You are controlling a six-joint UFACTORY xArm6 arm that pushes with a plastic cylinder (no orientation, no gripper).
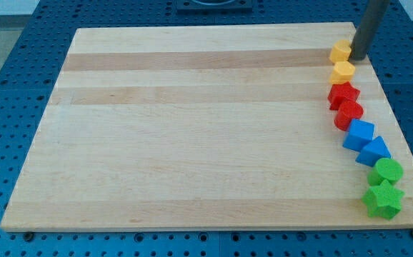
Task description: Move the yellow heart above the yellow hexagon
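The yellow heart (341, 51) lies near the board's top right corner. The yellow hexagon (342, 71) lies just below it in the view, almost touching it. My tip (359, 58) stands right beside the heart, on its right side, and touches it or nearly does. The dark rod slants up to the view's top edge.
Below the yellow hexagon a curved line of blocks runs down the right edge of the wooden board (192, 128): a red star (343, 93), a red rounded block (349, 113), a blue cube (359, 134), a blue triangle (374, 151), a green circle (386, 171) and a green star (383, 199).
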